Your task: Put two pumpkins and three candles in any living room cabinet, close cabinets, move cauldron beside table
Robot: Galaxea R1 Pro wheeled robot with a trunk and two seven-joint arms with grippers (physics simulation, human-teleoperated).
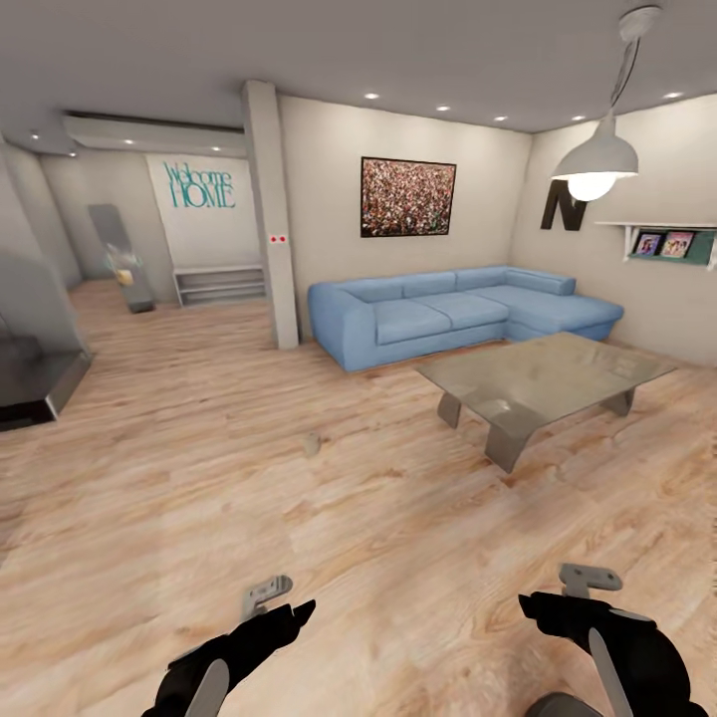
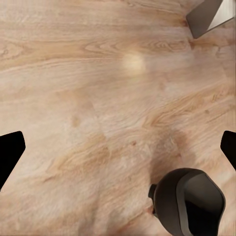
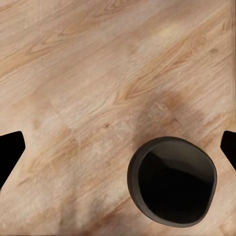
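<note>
Standing with both grippers (image 1: 269, 597) (image 1: 588, 583) spread and empty above the cauldron (image 3: 172, 181), the robot faces one candle (image 1: 312, 443) left on the floor (image 1: 199, 478), the cabinet unseen.

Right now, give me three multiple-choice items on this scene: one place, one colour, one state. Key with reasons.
1. The glass table stands: A) in front of the sofa B) against the lettered wall C) under the painting.
2. The sofa is: A) grey B) blue C) brown.
3. The left fingers are: A) shut on a candle B) shut on nothing C) spread apart, nothing between.

Key: 1 A, the table sits just before the corner sofa. 2 B, its cushions are light blue. 3 C, the left wrist view shows the tips at opposite edges with bare floor between.
</note>
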